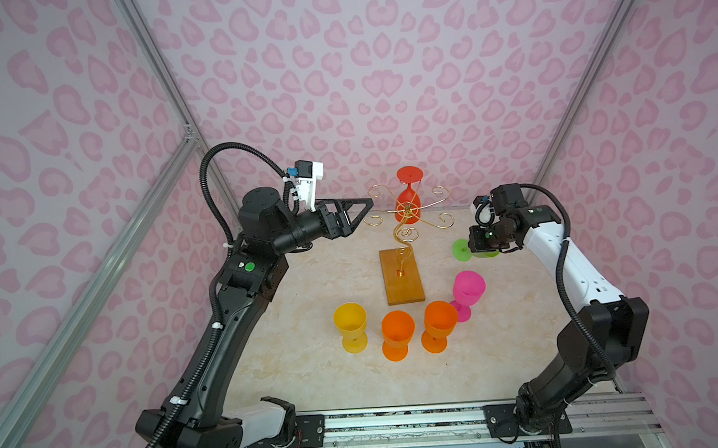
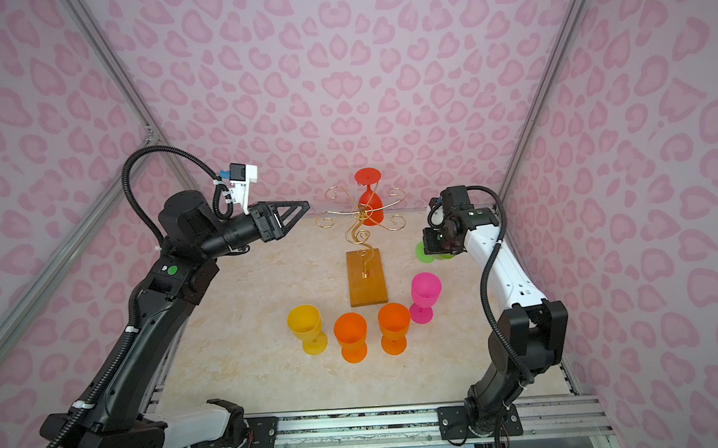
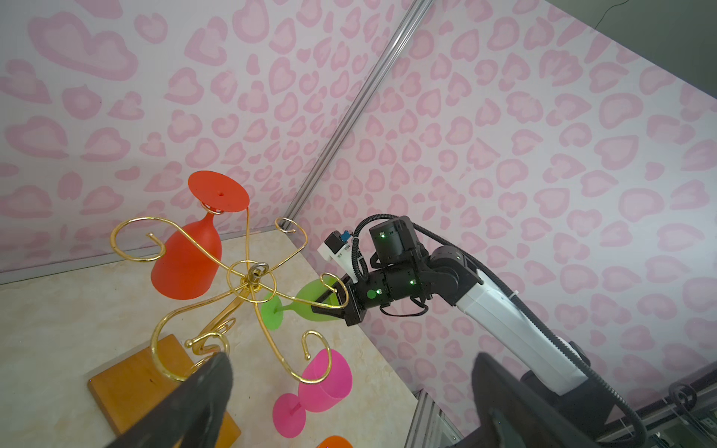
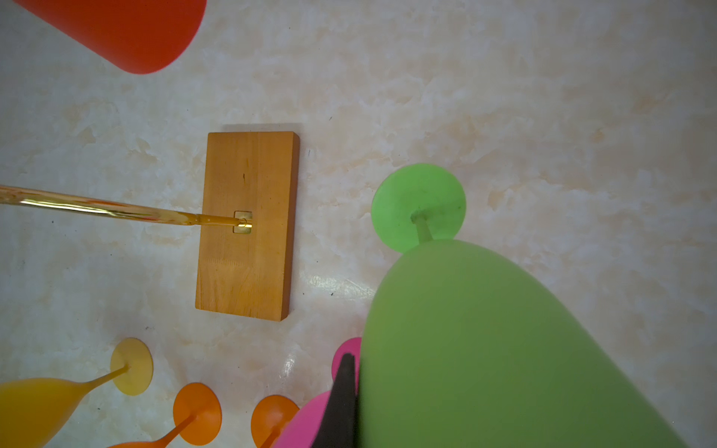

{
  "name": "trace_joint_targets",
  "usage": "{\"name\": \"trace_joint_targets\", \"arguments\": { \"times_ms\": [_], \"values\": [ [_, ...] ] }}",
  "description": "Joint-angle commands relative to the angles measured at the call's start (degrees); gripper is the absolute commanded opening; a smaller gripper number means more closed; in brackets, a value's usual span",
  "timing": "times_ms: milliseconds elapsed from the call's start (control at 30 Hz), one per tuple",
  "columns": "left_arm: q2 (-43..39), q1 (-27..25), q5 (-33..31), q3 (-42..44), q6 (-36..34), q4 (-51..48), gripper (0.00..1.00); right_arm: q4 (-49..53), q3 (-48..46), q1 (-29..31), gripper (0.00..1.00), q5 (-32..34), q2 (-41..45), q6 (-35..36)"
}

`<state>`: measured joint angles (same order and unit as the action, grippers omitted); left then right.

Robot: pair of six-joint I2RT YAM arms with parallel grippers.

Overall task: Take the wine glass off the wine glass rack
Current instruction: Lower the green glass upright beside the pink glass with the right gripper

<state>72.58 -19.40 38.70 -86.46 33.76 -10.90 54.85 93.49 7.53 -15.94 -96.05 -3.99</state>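
I can make out no readable text, label, number or sign in any of my views.

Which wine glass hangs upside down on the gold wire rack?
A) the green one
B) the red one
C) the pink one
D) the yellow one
B: the red wine glass hangs bowl-down from a scroll arm of the wine glass rack; the green wine glass is in the right end effector.

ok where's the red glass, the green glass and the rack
red glass (image 3: 186, 263): left wrist view, on its upside-down bowl
green glass (image 4: 485, 341): right wrist view, on its bowl
wine glass rack (image 1: 404, 287): in a top view, on its wooden base
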Motion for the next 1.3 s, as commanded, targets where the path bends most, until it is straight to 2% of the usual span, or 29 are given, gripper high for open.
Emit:
{"name": "trace_joint_targets", "arguments": {
  "times_ms": [0,233,400,867,1067,1267],
  "values": [
    [-0.7,0.1,-0.9,0.2,-2.2,-0.9,0.98,3.4,1.3,0.5,0.00,2.2,-1.9,1.8],
    [-0.9,0.0,-0.6,0.8,-2.3,-1.1,0.98,7.2,4.2,0.9,0.00,1.6,-6.5,3.5],
    [-1.0,0.1,-0.1,1.3,-2.2,-1.1,0.98,10.5,6.4,2.0,0.00,3.7,-9.8,4.6],
    [-0.7,0.1,0.7,1.4,-1.3,-1.4,0.98,12.6,9.7,3.7,0.00,6.7,-14.3,4.4],
    [-0.6,0.1,1.0,1.3,-1.0,-1.3,0.98,12.7,10.7,3.9,0.05,6.3,-15.5,4.3],
    [-0.9,0.1,1.2,1.2,-0.8,-1.3,0.98,12.7,12.0,4.2,0.15,6.3,-16.5,4.2]
  ]
}}
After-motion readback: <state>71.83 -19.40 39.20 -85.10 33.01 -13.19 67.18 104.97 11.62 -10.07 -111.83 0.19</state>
